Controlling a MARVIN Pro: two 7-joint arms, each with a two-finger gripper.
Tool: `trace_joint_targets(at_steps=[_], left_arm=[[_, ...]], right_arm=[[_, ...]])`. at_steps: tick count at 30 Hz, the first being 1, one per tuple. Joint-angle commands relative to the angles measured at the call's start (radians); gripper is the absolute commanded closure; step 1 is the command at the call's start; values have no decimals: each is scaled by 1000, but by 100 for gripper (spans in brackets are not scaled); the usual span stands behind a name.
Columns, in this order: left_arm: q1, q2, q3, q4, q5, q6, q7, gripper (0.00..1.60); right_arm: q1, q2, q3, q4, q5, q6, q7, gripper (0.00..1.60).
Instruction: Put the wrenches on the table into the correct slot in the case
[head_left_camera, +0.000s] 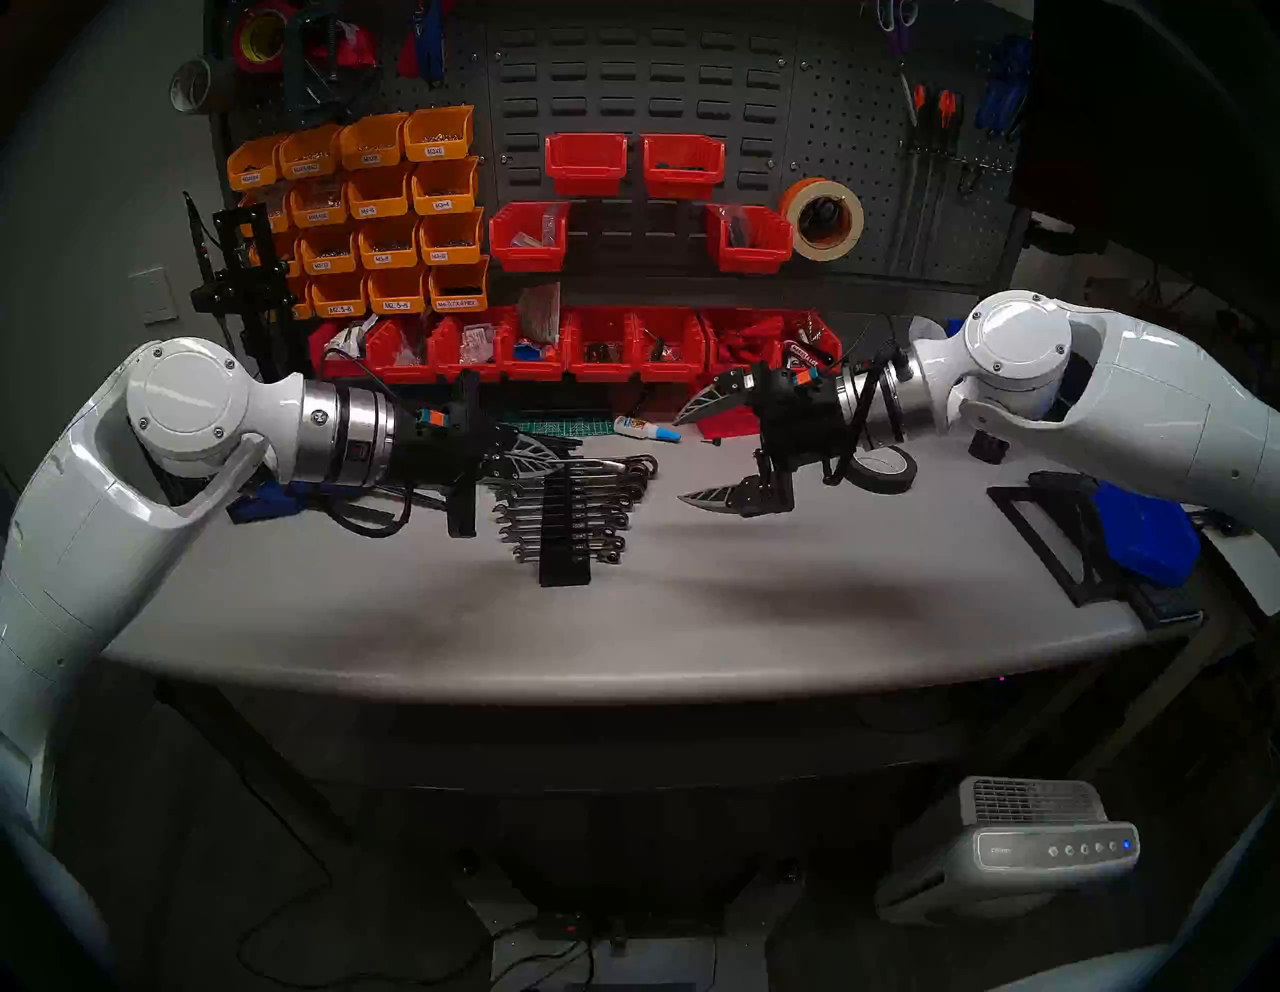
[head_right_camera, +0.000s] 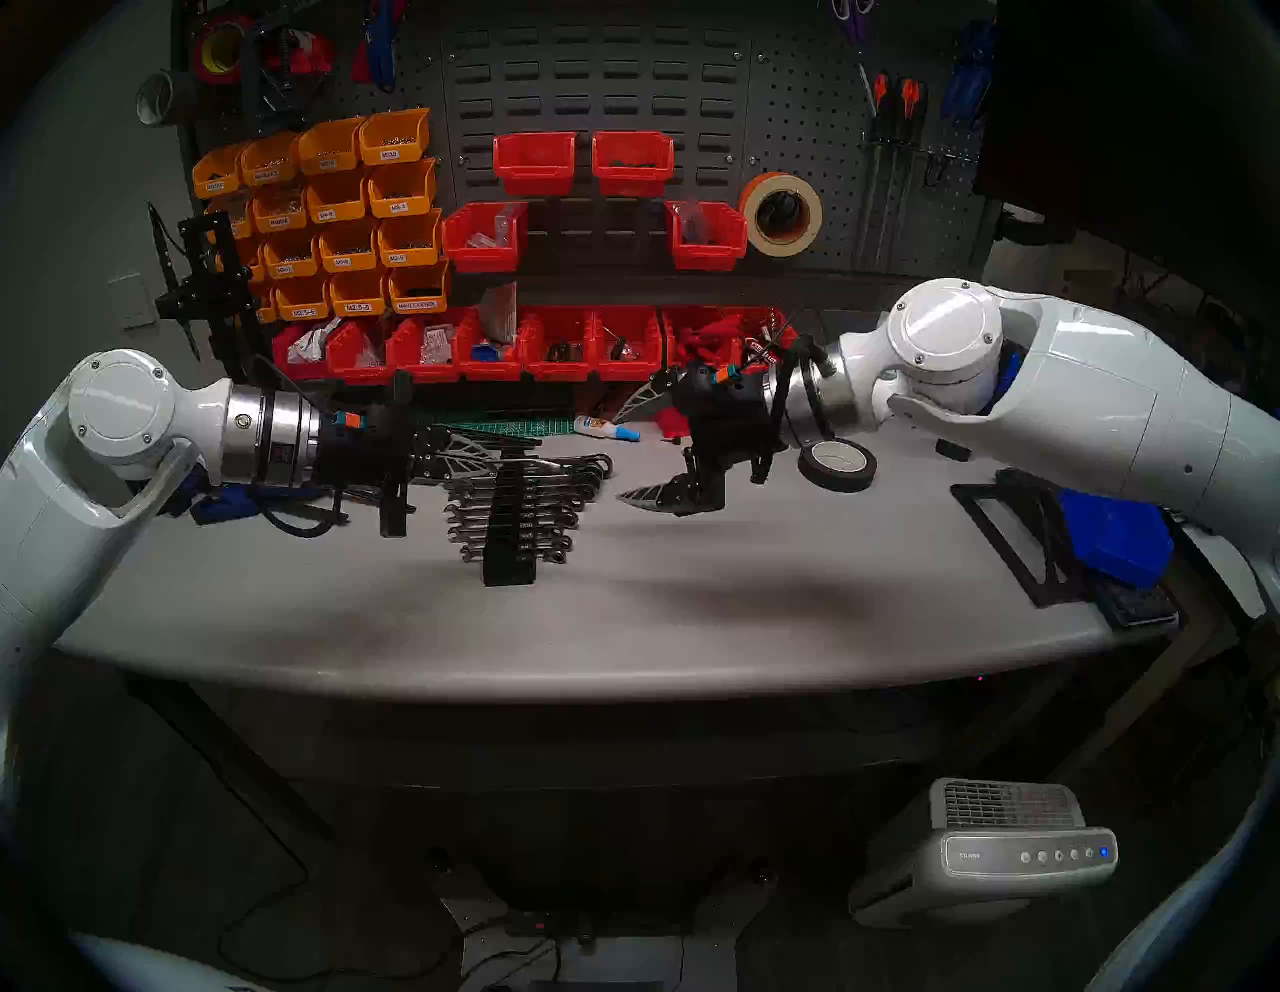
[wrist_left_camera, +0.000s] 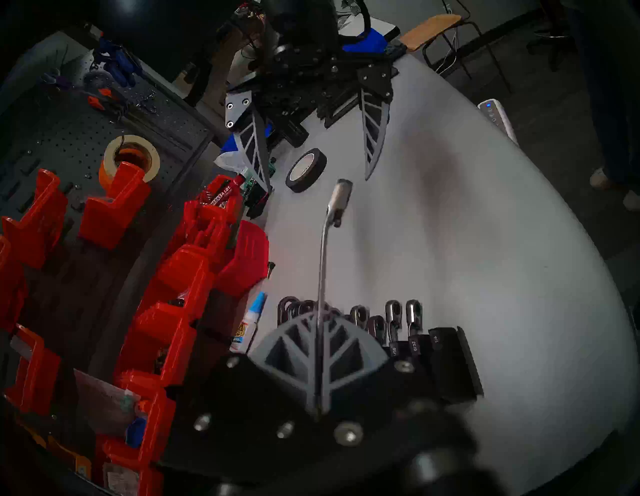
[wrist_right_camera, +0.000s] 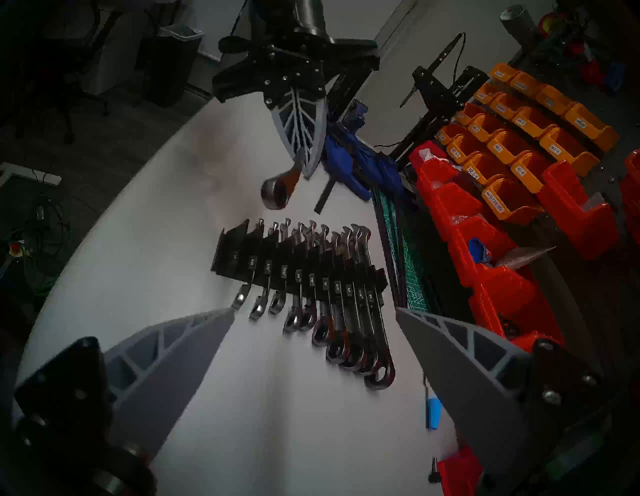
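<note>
above case (head_left_camera: 564, 530) | left hand (wrist_left_camera: 320, 341) clamps wrench (wrist_left_camera: 325, 249) | right hand (wrist_right_camera: 313, 313) agape

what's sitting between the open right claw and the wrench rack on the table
Nothing: bare grey table runs from the right claw to the wrench rack, clearest in the right wrist view.

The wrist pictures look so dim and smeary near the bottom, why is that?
Left wrist view: the closed left gripper, clamping a wrench, sits too close, so it blurs. Right wrist view: the open right gripper edges are soft; the table is unevenly lit.
</note>
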Motion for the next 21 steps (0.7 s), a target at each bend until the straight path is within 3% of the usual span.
trace_joint_targets(at_steps=[1,6,21], left_arm=[[-11,11,-39,-10,-30,10,1,160],[0,21,-50,-11,-49,24,-2,160],[4,35,-28,-1,-23,50,-3,160]], right_arm=[[26,4,24,-4,5,-1,-10,0],[27,9,18,-7,2,4,-4,0],[-16,3,16,37,16,-83,-75,0]])
